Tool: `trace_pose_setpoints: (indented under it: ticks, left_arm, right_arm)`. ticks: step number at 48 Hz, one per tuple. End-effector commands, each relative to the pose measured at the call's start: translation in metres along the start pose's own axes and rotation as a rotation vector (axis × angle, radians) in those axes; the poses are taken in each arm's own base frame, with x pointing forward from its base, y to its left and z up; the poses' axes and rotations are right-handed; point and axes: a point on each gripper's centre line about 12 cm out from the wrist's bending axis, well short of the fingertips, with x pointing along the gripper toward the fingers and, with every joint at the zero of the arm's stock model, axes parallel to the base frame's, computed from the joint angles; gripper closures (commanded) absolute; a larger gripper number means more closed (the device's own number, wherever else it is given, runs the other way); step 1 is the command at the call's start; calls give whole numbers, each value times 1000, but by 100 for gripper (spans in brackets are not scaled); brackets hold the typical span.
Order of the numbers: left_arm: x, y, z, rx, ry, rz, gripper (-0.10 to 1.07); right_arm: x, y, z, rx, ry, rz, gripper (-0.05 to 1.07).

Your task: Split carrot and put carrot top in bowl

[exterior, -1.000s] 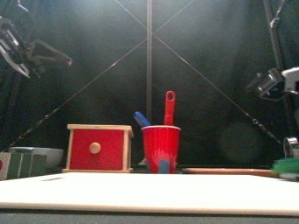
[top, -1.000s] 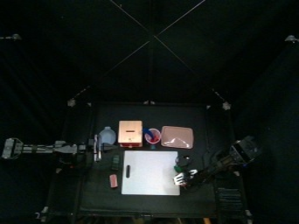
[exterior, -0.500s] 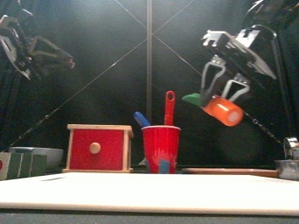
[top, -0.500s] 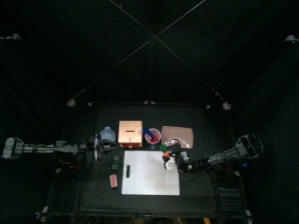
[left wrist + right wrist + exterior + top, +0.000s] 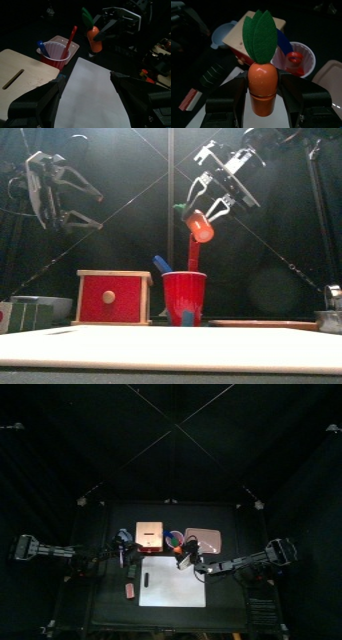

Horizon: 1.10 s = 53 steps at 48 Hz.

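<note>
While both arms hang clear above the tabletop (image 5: 100,589), the air between them stays open, and the white board (image 5: 174,581) lies bare at the front middle, its front edge near the tabletop's front edge. One carrot (image 5: 262,87), orange, with its green carrot top (image 5: 260,36) attached, is held aloft in the right pincer (image 5: 203,210), jaws closed against the orange body on both sides; the front view places it high, just above the red cup (image 5: 183,298). One left pincer (image 5: 70,196) is raised at the left, jaws spread wide and holding nothing. Behind the board stand, counted once each: one wooden box with a red face (image 5: 114,296), one red cup holding a red utensil (image 5: 194,250) and a blue one (image 5: 162,264), and one pinkish tray (image 5: 205,538) at the right. One small pinkish-red block (image 5: 130,590) lies just beside the board's left edge, apart from it. Only the top view shows the tray's full outline and the block; only the front view shows how high the carrot hangs; both wrist views show the leaf shape of the carrot top; the left wrist view shows carrot, cup and board together, with open board surface beneath the carrot.
</note>
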Motion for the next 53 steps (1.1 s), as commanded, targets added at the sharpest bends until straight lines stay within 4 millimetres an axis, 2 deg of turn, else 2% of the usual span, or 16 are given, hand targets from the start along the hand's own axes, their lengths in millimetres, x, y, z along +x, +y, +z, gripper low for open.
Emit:
trace_pose_setpoints:
  ticks: [1,11,20,31,38,45,53]
  left_arm:
    - [13,-11,13,12,-65,-24,-5]
    - [29,-16,9,108,-173,-60,-5]
    - [38,-16,0,122,-151,-56,-5]
    - [40,-17,1,125,-159,-59,-5]
    - [40,-17,2,118,-159,-56,-5]
    - [46,-16,11,8,-181,-19,-5]
    - [58,-17,17,-97,-184,6,-5]
  right_arm:
    - [-6,13,21,20,-54,37,55]
    - [-6,16,35,16,-118,15,55]
    - [-7,19,39,13,-143,28,55]
    - [-6,18,24,82,-112,72,55]
    - [-2,20,8,83,-26,145,56]
    - [4,26,-13,79,83,211,56]
    - [13,29,-22,58,129,244,56]
